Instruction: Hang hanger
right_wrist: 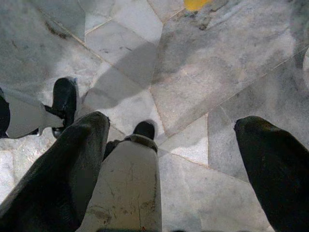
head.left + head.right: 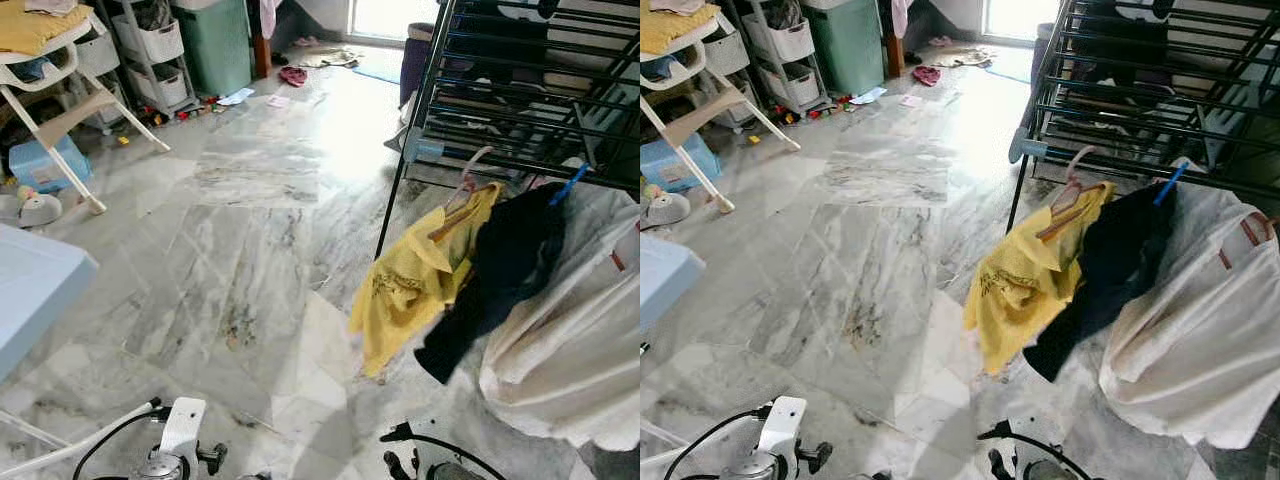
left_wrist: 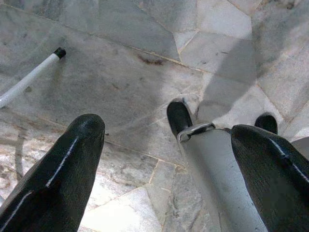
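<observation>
A black drying rack (image 2: 500,90) stands at the right. From its lower rail hang a yellow shirt (image 2: 410,280) on a pink hanger (image 2: 452,222), with its hook (image 2: 472,168) above it, then a dark garment (image 2: 500,270) on a blue hanger (image 2: 568,185), and a white garment (image 2: 570,340). Both arms hang low at the bottom edge, left arm (image 2: 172,450) and right arm (image 2: 432,466), well short of the rack. My left gripper (image 3: 169,169) is open over the marble floor with nothing held. My right gripper (image 1: 169,174) is also open and empty above the floor.
A white folding chair (image 2: 60,110) and a blue stool (image 2: 45,160) stand at the far left, a light blue table corner (image 2: 30,290) nearer. A green bin (image 2: 215,45) and drawer units (image 2: 150,40) line the back. A white pole (image 3: 29,77) lies by my feet.
</observation>
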Robot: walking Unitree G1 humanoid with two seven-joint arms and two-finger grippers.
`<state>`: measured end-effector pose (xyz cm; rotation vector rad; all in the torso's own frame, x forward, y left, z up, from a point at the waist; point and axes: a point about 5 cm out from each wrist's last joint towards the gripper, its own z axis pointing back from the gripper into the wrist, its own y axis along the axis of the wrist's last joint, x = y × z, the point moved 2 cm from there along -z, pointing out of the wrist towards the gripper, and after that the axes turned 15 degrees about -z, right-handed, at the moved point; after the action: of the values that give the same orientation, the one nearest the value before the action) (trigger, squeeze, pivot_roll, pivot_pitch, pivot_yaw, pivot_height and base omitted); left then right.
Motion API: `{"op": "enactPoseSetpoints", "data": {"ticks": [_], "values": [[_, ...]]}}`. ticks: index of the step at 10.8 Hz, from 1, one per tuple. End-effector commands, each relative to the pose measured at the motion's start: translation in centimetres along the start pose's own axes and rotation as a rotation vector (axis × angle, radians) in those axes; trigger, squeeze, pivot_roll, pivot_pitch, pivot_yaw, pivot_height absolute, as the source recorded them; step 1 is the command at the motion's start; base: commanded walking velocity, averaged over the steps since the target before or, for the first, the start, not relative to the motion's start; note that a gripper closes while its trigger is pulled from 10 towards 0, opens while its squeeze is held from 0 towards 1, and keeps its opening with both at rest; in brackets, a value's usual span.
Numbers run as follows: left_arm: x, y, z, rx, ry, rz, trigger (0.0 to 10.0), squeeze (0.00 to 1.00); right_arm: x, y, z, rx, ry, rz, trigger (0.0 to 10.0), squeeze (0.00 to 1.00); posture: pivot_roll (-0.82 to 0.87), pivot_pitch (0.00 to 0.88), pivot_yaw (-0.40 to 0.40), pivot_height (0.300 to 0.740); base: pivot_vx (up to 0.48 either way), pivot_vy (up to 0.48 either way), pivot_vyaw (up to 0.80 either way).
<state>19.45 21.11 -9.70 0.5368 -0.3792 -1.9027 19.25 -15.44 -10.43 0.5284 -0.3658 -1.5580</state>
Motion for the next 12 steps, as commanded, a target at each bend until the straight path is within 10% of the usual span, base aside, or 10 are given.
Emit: {"op": "enactPoseSetpoints", "data": {"ticks": [1, 12], "values": [[-0.2, -0.1, 0.0, -0.011, -0.009, -0.018, 10.0, 0.00, -0.3, -0.3, 0.0, -0.013, -0.010, -0.023, 10.0, 0.00, -0.14, 0.051, 0.027, 0.740, 0.000, 0.000, 0.00], [0.0, 0.0, 0.0, -0.016, -0.022, -0.034, 10.0, 0.00, 0.1, -0.6, 0.1, -0.020, -0.019, -0.036, 10.0, 0.00, -0.14, 0.055, 0.034, 0.740, -0.150, 0.000, 0.00]]}}
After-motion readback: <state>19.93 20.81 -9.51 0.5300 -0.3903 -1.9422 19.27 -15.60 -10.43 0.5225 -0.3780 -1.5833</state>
